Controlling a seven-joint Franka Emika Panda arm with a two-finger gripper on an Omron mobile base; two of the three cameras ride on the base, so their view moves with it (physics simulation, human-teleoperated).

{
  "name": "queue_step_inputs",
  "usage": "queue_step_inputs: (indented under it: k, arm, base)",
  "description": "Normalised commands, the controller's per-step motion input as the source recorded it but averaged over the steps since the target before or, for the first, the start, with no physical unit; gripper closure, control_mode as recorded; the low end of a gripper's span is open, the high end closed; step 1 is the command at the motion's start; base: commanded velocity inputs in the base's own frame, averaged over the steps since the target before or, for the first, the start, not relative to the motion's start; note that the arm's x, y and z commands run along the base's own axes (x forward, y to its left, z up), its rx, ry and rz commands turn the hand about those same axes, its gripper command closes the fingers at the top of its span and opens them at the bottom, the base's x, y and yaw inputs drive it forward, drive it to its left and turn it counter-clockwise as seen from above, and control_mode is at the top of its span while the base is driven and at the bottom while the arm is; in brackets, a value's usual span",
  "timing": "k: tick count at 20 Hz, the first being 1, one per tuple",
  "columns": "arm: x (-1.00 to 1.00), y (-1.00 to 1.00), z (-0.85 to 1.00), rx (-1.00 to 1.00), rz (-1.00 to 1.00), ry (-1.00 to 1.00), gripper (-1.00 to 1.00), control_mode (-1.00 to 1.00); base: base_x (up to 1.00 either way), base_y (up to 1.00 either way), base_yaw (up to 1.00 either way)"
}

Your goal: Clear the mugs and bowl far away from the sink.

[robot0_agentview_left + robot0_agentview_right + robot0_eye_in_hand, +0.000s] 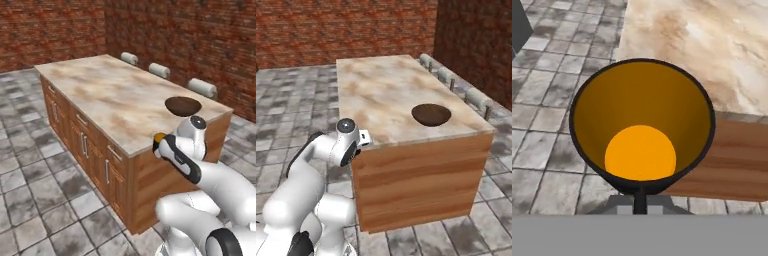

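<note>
We see the gripper [640, 200] clamped on the handle of a yellow mug [641, 127], near the island counter's [115, 100] corner; we judge it light, rigid, slippery. The bowl [431, 114] lies far right.

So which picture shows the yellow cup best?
The hand view: the mug sits right in front of the camera, so you look straight down into its yellow inside, dark rim and all. The left base view shows just a small yellow-orange bit at the end effector by the island's edge. In the right base view I can't make it out.
</note>
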Motion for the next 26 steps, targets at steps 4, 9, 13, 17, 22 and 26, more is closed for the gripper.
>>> queue_step_inputs:
  k: [4, 9, 13, 17, 22, 26]
  arm:
    - [0.0, 0.0, 0.0, 0.0, 0.0, 0.0, 1.0, 1.0]
    - [0.0, 0.0, 0.0, 0.0, 0.0, 0.0, 1.0, 1.0]
    - [0.0, 0.0, 0.0, 0.0, 0.0, 0.0, 1.0, 1.0]
    - [0.17, -0.04, -0.06, 0.0, 0.02, 0.02, 1.0, -1.0]
    - [0.3, 0.0, -0.14, 0.0, -0.03, 0.07, 1.0, -1.0]
    - [0.02, -0.01, -0.07, 0.12, -0.12, 0.0, 1.0, -1.0]
  base:
    - [0.97, -0.73, 0.45]
    - [0.99, -0.65, 0.41]
    - [0.69, -0.63, 0.32]
    - [0.21, -0.11, 0.07]
    - [0.0, 0.0, 0.0]
    - [0.0, 0.0, 0.0]
